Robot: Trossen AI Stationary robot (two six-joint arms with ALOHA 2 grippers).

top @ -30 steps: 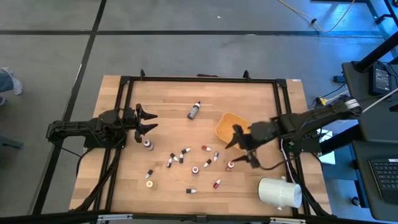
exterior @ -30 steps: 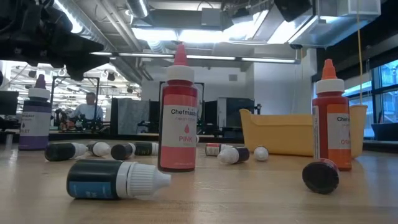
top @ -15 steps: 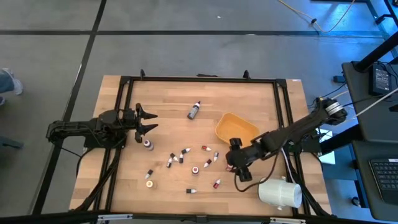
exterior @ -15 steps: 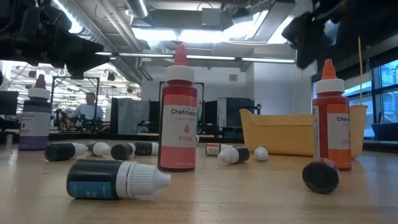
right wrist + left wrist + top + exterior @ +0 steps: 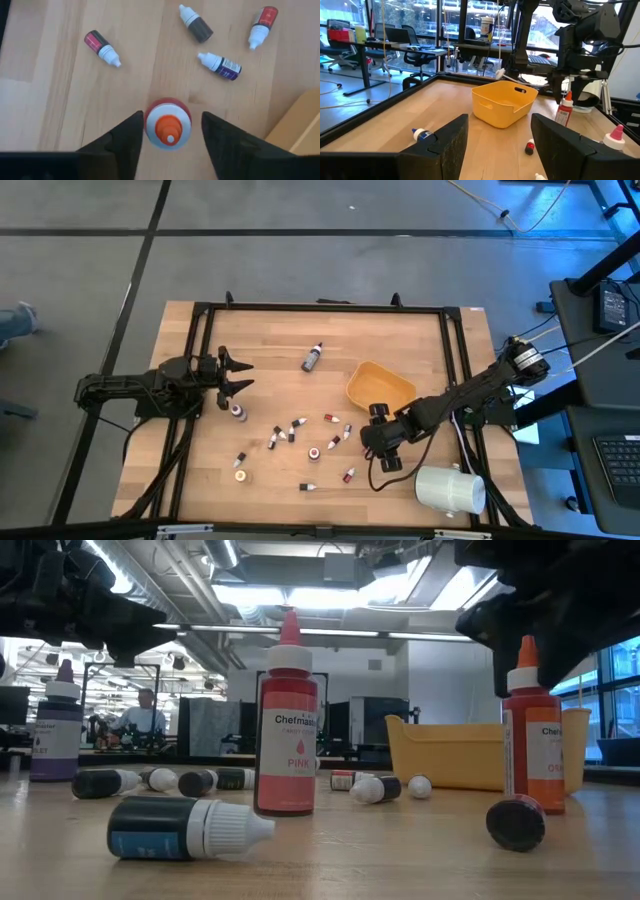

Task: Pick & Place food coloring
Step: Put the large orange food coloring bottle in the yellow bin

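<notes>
Small food coloring bottles lie and stand scattered on the wooden table. One red bottle with an orange cap stands upright on its base. My right gripper is open and points straight down over it, one finger on each side of the cap, with a gap on at least one side. In the low view the right gripper hangs around the bottle's cap. My left gripper waits open at the table's left side. A larger dark bottle lies toward the far side.
A yellow-orange bowl sits just beyond the right gripper, and a big white cylinder lies near the table's near right corner. A pink bottle and a purple one stand upright. A black frame borders the table.
My right gripper has moved from beside the bowl toward the table's near edge, tipped to point down, and come down over the upright orange-capped bottle. The bottles have not moved.
</notes>
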